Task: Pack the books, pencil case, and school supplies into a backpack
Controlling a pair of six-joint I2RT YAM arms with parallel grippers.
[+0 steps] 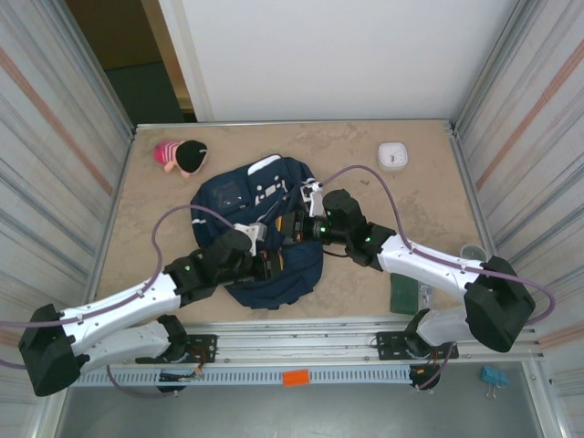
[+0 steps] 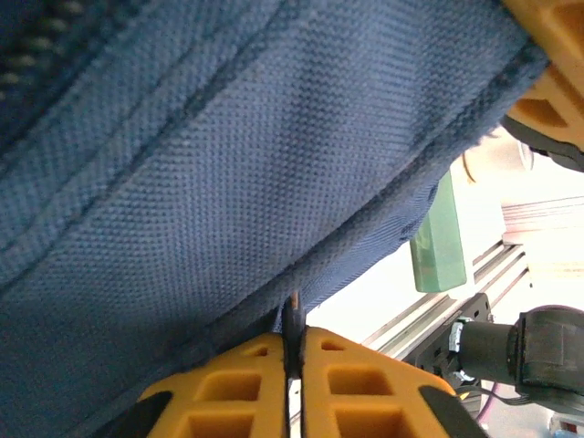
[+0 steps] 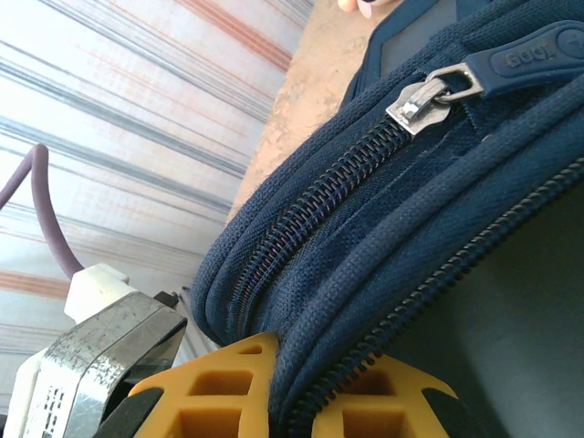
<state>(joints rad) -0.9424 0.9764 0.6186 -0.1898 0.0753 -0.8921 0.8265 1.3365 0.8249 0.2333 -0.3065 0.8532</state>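
The navy backpack (image 1: 260,196) lies flat mid-table. My left gripper (image 1: 274,265) is at its near right edge, shut on a thin dark strip of the backpack's rim (image 2: 294,306), with blue fabric (image 2: 228,182) spread above the fingers. My right gripper (image 1: 294,225) reaches in from the right and is shut on the backpack's zippered edge (image 3: 301,365); a silver zip slider (image 3: 422,99) sits further along. The dark green book (image 1: 404,294) lies flat at the front right and also appears in the left wrist view (image 2: 440,239). A pink and black pencil case (image 1: 180,156) rests at the back left. The yellow-orange book and grey slab are hidden.
A white square device (image 1: 393,155) sits at the back right. A small clear item (image 1: 472,251) lies by the right wall. Corrugated walls close in both sides. A metal rail (image 1: 301,333) runs along the front edge, with a blue clip (image 1: 493,379) beyond it.
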